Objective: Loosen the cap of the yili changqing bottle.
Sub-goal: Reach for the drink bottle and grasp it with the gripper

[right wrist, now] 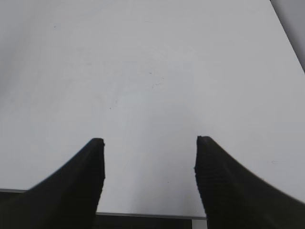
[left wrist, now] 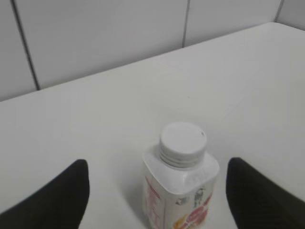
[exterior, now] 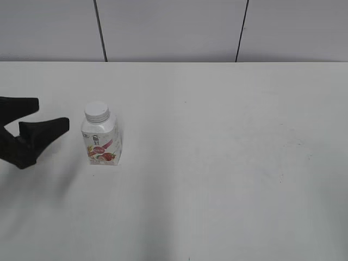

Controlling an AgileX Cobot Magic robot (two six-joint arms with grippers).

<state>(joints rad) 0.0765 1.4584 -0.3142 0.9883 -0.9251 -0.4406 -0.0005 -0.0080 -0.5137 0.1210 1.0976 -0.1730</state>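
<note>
The yili changqing bottle (exterior: 101, 142) stands upright on the white table, left of centre, small, white and squarish with a pink-red strawberry label. Its ribbed white cap (exterior: 97, 111) sits on the neck. My left gripper (exterior: 51, 114) is open, just left of the bottle at its height and apart from it. In the left wrist view the bottle (left wrist: 181, 191) and cap (left wrist: 183, 143) stand between the two open black fingers (left wrist: 157, 183), touching neither. My right gripper (right wrist: 148, 152) is open and empty above bare table near the front edge; it is out of the exterior view.
The white table (exterior: 228, 163) runs back to a grey panelled wall (exterior: 174, 27). In the right wrist view the table's near edge (right wrist: 143, 214) lies just below the fingers.
</note>
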